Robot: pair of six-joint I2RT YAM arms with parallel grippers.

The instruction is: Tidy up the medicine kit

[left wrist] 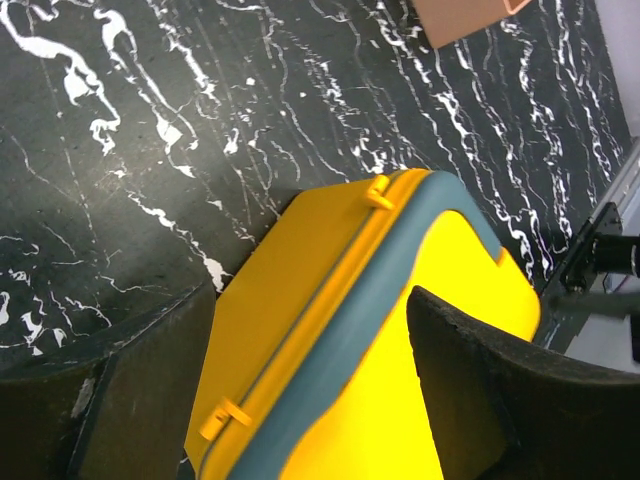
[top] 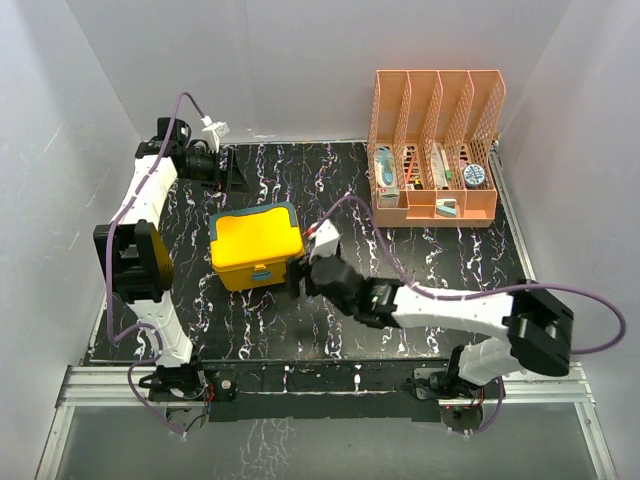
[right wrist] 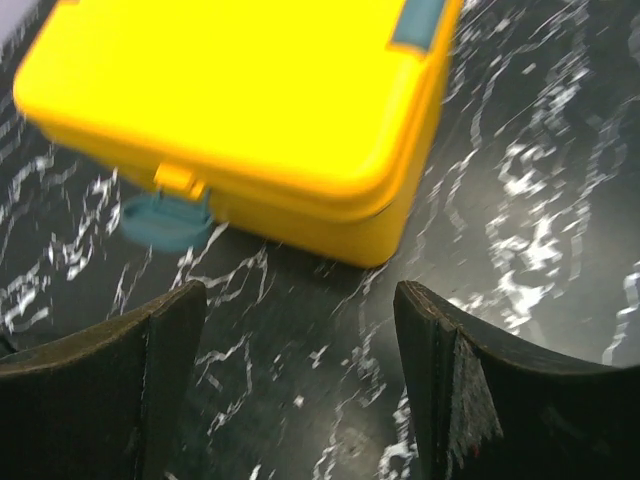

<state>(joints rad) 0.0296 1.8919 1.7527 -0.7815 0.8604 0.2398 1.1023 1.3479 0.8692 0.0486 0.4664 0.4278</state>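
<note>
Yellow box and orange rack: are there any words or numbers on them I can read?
Medicine kit: no words, numbers or signs show on it in any view.
Packets in the orange rack: any print on them is too small to read.
Nothing else carries readable text.

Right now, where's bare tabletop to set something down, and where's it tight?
Free: in front of the medicine kit, toward the near edge; between the orange file rack and the right arm. Crowded: kit's right side at the right gripper; behind it, the left gripper.
</note>
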